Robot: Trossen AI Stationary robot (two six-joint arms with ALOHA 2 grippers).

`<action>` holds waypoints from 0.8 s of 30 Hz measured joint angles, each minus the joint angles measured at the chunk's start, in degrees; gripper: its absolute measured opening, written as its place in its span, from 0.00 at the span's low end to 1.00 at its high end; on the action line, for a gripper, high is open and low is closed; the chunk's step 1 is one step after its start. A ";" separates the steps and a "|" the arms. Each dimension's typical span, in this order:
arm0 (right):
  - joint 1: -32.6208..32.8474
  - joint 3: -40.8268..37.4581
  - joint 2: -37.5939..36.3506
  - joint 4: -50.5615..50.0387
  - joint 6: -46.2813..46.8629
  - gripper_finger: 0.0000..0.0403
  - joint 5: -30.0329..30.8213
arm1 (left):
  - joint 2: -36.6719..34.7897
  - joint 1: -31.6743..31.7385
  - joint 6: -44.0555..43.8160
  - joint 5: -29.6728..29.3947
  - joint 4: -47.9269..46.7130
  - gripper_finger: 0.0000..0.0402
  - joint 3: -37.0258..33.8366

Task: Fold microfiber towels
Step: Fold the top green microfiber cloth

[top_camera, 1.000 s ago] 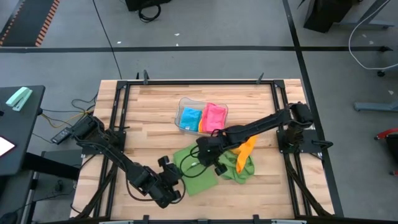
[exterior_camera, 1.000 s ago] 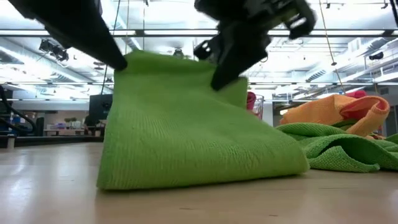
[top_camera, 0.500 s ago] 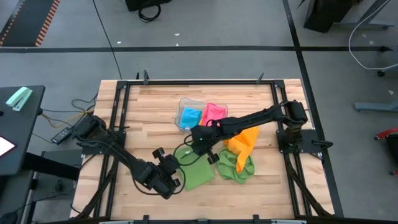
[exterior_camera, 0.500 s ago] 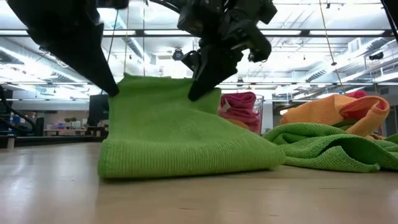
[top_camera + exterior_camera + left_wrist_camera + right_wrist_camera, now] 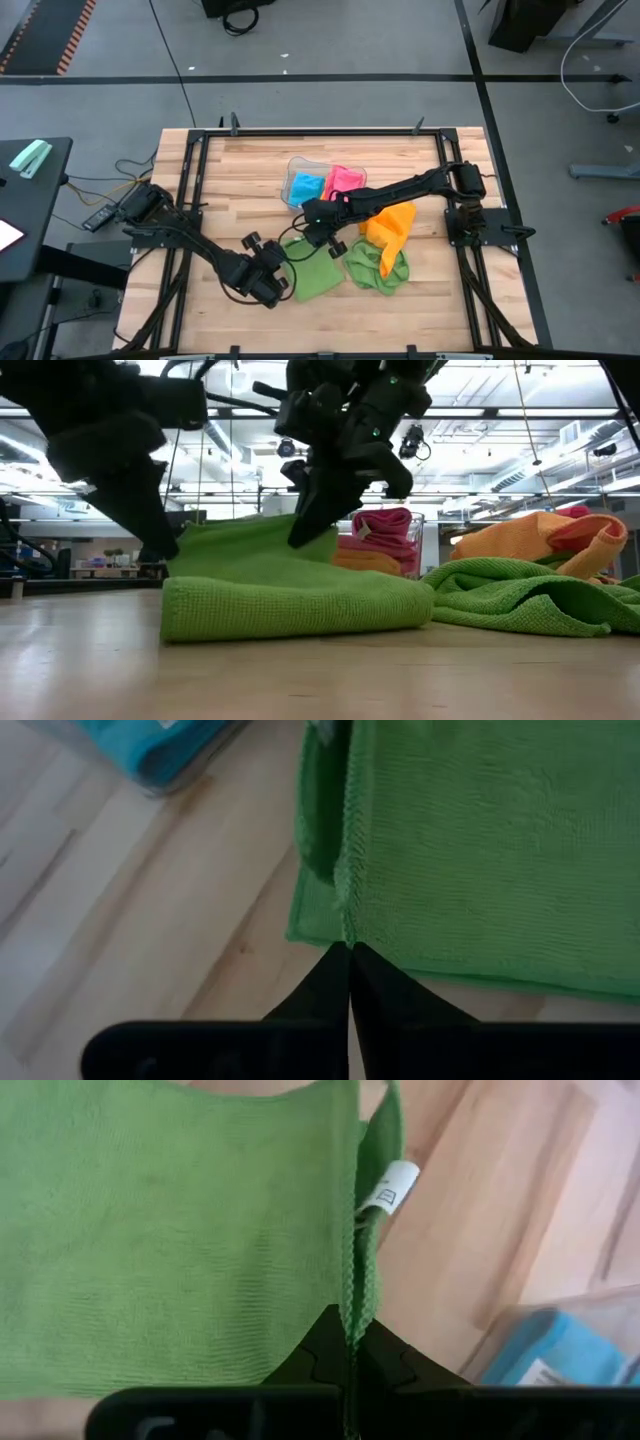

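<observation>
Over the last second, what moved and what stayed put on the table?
Both grippers, left and right, stayed shut on the green towel and carried its held edge away from the front of the table while lowering it, so the fold now lies flatter. The crumpled green towel, orange towel and tray stayed put.

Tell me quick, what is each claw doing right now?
Left gripper: shut, pinching an edge of the green towel.
Right gripper: shut, pinching another edge of the same towel.
</observation>
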 joint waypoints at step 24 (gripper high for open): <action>0.94 1.09 -2.30 -2.00 2.26 0.48 7.81 | -0.17 -0.91 13.60 0.42 -1.29 0.40 3.69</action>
